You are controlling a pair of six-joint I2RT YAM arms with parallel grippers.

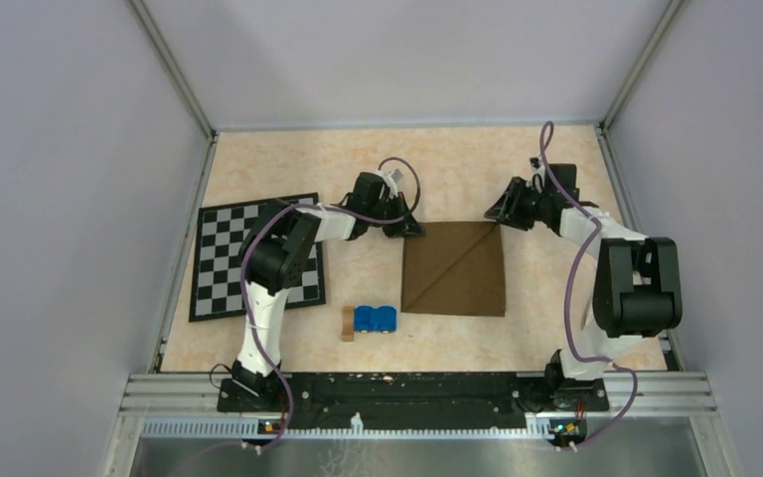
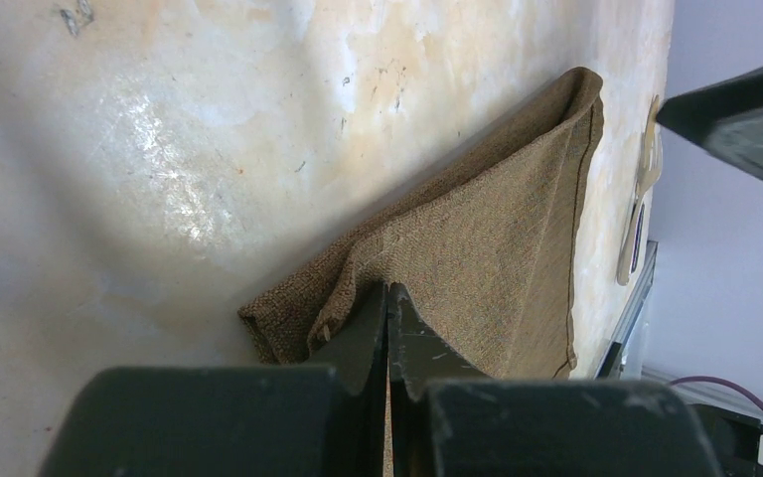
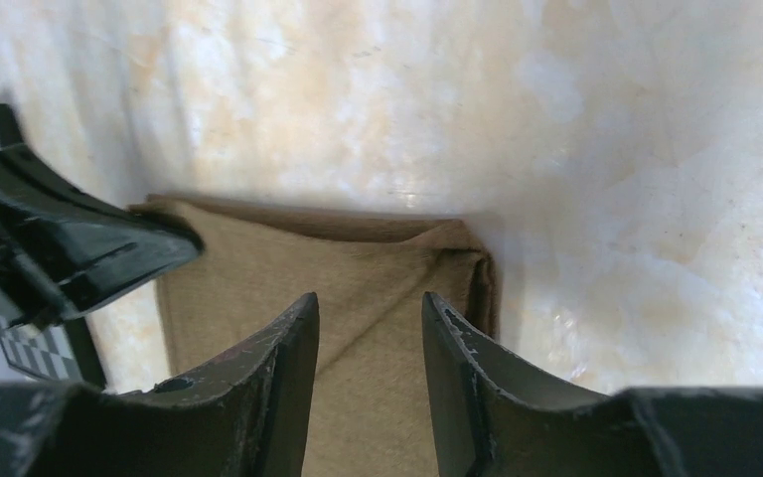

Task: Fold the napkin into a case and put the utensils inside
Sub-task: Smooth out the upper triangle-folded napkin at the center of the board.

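The dark brown napkin (image 1: 454,268) lies flat as a square with a diagonal crease, mid-table. My left gripper (image 1: 409,229) is at its far left corner and shut on the cloth. In the left wrist view the fingertips pinch a lifted fold of the napkin (image 2: 477,248), with my left gripper (image 2: 388,290) closed tight. My right gripper (image 1: 499,211) is open just over the far right corner. In the right wrist view its gripper (image 3: 370,303) stands apart above the napkin (image 3: 378,268), empty. A pale wooden utensil (image 2: 644,189) shows past the napkin's right edge.
A blue object (image 1: 375,319) and a small tan wooden block (image 1: 348,323) lie left of the napkin's near corner. A black-and-white checkered mat (image 1: 248,256) lies at the left. Grey walls enclose the table; a metal rail (image 1: 417,393) runs along the near edge.
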